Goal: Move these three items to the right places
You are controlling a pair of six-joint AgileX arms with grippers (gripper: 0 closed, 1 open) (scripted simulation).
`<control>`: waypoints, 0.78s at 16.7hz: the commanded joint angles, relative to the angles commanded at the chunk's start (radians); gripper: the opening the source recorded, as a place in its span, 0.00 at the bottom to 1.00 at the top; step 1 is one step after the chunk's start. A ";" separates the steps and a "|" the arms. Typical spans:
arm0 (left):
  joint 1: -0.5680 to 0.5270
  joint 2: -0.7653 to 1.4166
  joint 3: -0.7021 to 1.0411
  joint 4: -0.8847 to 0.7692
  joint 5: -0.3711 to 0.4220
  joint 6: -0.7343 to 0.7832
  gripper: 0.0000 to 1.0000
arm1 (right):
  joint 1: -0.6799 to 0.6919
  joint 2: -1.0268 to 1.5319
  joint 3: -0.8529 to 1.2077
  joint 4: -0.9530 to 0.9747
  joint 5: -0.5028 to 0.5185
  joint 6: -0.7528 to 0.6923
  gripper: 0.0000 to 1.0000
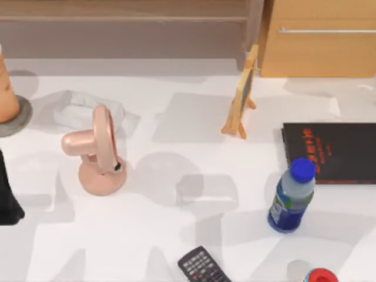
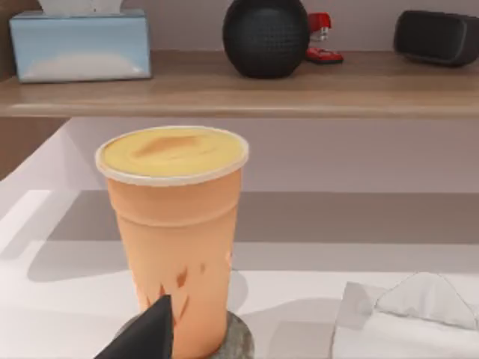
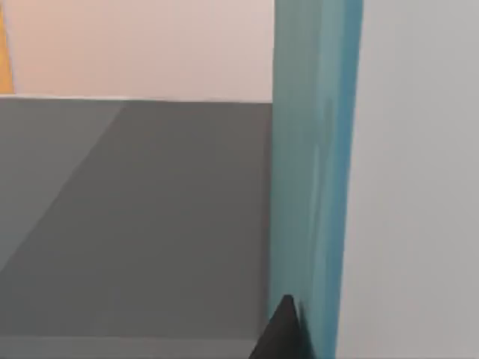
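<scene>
Left gripper (image 2: 148,333): low against foot of tall peach-orange cup (image 2: 176,239), upright on grey coaster (image 2: 238,340) at table's left edge; apart or together, cannot tell. Right gripper (image 3: 283,329): touching light-blue book (image 3: 310,187), seen edge-on; hold cannot tell. Risks: cup toppling from low nudge; book slipping if loosely held. Book's surroundings unreadable.

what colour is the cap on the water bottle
Blue, matching the label on the water bottle; clearest in the top view.
</scene>
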 joint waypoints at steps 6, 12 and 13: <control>0.000 0.000 0.000 0.000 0.000 0.000 1.00 | 0.002 -0.025 -0.016 0.004 0.014 0.027 0.00; 0.000 0.000 0.000 0.000 0.000 0.000 1.00 | 0.061 -0.301 -0.157 0.068 0.148 0.293 0.00; 0.000 0.000 0.000 0.000 0.000 0.000 1.00 | 0.086 -0.363 -0.190 0.086 0.180 0.359 0.00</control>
